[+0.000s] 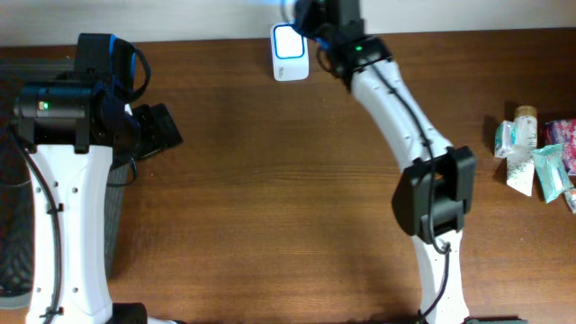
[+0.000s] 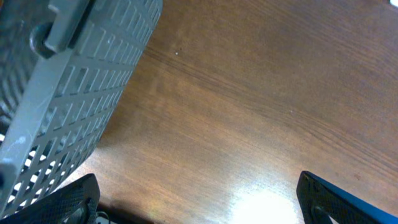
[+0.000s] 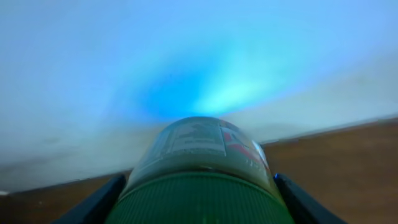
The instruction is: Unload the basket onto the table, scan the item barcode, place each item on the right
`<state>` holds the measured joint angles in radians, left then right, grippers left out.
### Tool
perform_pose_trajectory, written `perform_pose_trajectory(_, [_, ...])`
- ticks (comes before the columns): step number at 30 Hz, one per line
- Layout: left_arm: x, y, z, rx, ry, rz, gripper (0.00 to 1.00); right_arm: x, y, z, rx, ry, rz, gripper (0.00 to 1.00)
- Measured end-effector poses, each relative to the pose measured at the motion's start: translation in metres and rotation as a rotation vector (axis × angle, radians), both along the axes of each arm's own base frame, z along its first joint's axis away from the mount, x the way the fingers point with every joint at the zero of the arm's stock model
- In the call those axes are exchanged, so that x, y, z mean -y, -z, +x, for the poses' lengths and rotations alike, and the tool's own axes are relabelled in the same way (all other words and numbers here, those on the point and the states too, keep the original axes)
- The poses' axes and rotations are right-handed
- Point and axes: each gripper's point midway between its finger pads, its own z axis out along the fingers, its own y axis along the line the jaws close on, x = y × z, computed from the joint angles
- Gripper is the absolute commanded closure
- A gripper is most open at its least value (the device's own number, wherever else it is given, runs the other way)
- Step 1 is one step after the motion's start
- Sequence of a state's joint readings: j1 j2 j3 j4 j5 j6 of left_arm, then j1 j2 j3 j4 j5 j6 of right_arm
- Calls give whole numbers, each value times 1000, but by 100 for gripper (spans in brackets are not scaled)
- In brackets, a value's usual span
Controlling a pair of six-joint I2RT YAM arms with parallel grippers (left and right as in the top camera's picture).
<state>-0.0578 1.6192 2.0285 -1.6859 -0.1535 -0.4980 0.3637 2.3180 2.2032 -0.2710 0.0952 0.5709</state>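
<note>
Table (image 1: 270, 198) lay bare under R arm. Basket (image 2: 68, 93) sat just left of L claw (image 2: 199, 202), jaws wide apart, nothing btwn them. Scanner (image 1: 290, 52) glowed blue just beside R claw (image 3: 199, 183), and R was opening around green-capped bottle (image 3: 199, 149), label up front.

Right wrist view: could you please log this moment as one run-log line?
right gripper: jaws opening around green-capped bottle | bottle near scanner, blue glow | left gripper: jaws open beside basket
</note>
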Motion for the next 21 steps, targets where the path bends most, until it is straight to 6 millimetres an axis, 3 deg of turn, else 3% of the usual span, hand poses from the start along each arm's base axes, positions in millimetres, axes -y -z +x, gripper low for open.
perform_pose_trajectory(3, [0, 0, 0, 0, 0, 0, 1, -17, 6, 12, 79, 7, -11, 38])
perform_pose_trajectory(8, [0, 0, 0, -1, 0, 0, 1, -18, 77, 37, 78, 39, -31, 40])
perform_pose_trajectory(10, [0, 0, 0, -1, 0, 0, 1, -18, 94, 39, 56, 40, -41, 40])
perform_pose_trajectory(16, [0, 0, 0, -2, 0, 0, 1, -7, 87, 39, 50, 48, -67, 40])
perform_pose_trajectory(17, [0, 0, 0, -2, 0, 0, 1, 2, 83, 37, 31, 55, -75, 40])
perform_pose_trajectory(21, [0, 0, 0, 2, 0, 0, 1, 72, 43, 15, -100, 152, -107, 36])
